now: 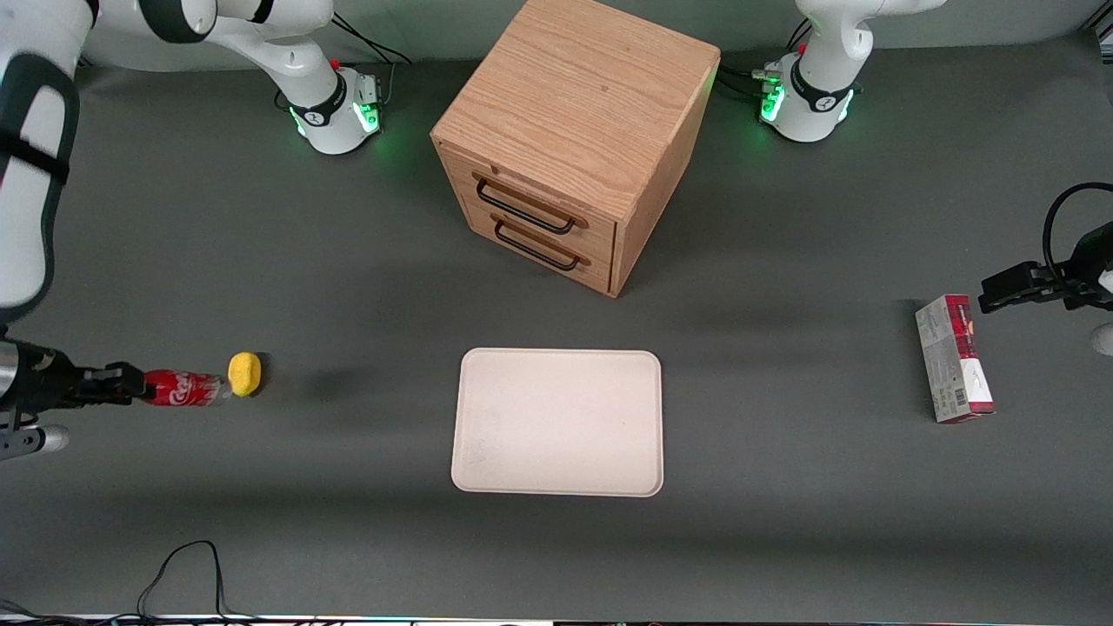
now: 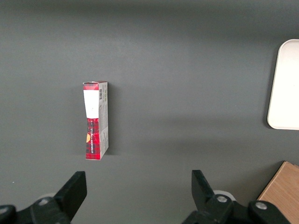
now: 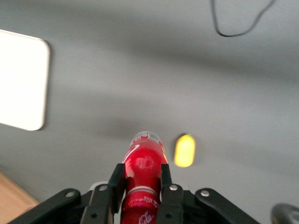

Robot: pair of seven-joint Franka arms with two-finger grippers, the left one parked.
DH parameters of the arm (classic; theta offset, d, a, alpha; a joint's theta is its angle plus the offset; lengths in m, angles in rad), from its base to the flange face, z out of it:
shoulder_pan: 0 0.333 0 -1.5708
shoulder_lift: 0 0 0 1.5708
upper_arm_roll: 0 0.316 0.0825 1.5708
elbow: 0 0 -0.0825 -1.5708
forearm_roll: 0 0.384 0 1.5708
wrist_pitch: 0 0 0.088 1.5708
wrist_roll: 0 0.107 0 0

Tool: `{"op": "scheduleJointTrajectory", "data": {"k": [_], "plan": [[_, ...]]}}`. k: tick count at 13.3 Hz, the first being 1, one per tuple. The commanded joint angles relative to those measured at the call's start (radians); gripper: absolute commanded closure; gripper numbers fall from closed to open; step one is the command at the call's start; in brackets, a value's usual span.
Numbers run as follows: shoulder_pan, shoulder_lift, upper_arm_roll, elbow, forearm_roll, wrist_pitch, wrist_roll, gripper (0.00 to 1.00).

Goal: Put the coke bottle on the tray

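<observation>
The coke bottle (image 1: 181, 389) is a slim red bottle with white script. My right gripper (image 1: 130, 383) is shut on it near its cap end and holds it lying sideways, at the working arm's end of the table. In the right wrist view both fingers (image 3: 117, 178) press the bottle's (image 3: 144, 161) sides, its clear base pointing away from the wrist. The cream-white tray (image 1: 557, 422) lies flat at mid-table, in front of the cabinet and nearer the front camera. A corner of the tray (image 3: 21, 81) shows in the right wrist view.
A small yellow object (image 1: 244, 374) lies on the table just past the bottle's base, also in the right wrist view (image 3: 184, 150). A wooden two-drawer cabinet (image 1: 574, 139) stands mid-table. A red-and-white carton (image 1: 954, 358) lies toward the parked arm's end. A black cable (image 1: 178, 574) loops near the front edge.
</observation>
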Motion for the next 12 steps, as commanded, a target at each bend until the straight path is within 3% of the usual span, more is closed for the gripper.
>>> {"op": "scheduleJointTrajectory", "data": {"k": [1,4,5,8,11,12], "plan": [[-0.008,-0.017,0.179,0.084,-0.104,-0.065,0.164,1.00],[-0.008,-0.002,0.382,0.116,-0.158,-0.038,0.389,1.00],[-0.005,0.024,0.461,0.116,-0.213,0.020,0.492,1.00],[-0.004,0.166,0.710,0.113,-0.477,0.180,0.687,1.00],[0.012,0.297,0.740,0.099,-0.529,0.364,0.724,1.00],[0.020,0.341,0.743,0.098,-0.595,0.416,0.724,1.00]]}}
